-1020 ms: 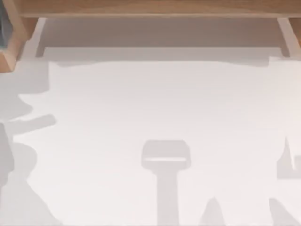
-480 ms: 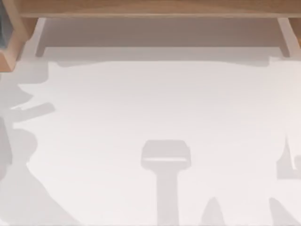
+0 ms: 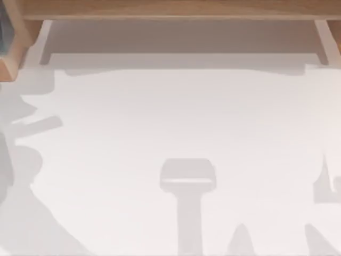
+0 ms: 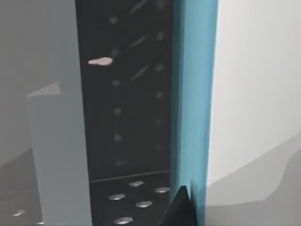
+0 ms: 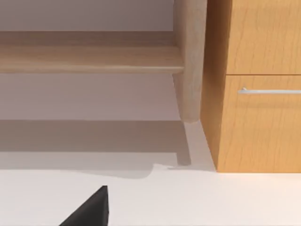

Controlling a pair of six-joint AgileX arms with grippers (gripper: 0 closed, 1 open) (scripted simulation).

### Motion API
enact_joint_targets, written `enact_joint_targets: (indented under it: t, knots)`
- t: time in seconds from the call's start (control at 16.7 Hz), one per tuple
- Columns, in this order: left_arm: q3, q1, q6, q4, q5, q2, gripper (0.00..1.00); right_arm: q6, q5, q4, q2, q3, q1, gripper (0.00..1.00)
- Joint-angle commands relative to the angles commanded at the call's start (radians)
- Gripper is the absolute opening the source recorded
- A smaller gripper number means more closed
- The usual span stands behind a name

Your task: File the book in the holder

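Observation:
The holder (image 3: 15,45), an orange-brown wooden rack with a slanted side panel, stands at the table's far left corner. A teal sliver of the book (image 3: 3,29) shows inside it at the picture's edge. In the left wrist view the book (image 4: 193,103) stands upright and very close, its blue cover edge-on, between a dark panel with holes (image 4: 127,117) and the white table. A dark tip of my left gripper (image 4: 179,209) lies against the book's cover. A dark tip of my right gripper (image 5: 89,209) hovers over the white table, far from the book.
A long pale wooden shelf (image 3: 176,10) with whitish legs (image 3: 325,42) runs along the back of the table. An orange-brown cabinet (image 5: 256,94) with a metal handle stands beside its right leg. Arm shadows fall on the table's left side and front.
The left arm's shadow on the table's left side has shifted a little and spread at the front left. The book, the holder and the right arm look unmoved.

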Motion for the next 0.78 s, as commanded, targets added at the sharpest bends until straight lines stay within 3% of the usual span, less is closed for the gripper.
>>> enact_joint_targets:
  t: [0.42,0.78]
  knots:
    - [0.000,0.000,0.000,0.000,0.000,0.000,0.98,0.000,0.000,0.000,0.000,0.000,0.000,1.00]
    - [0.000,0.000,0.000,0.000,0.000,0.000,1.00,0.000,0.000,0.000,0.000,0.000,0.000,1.00]
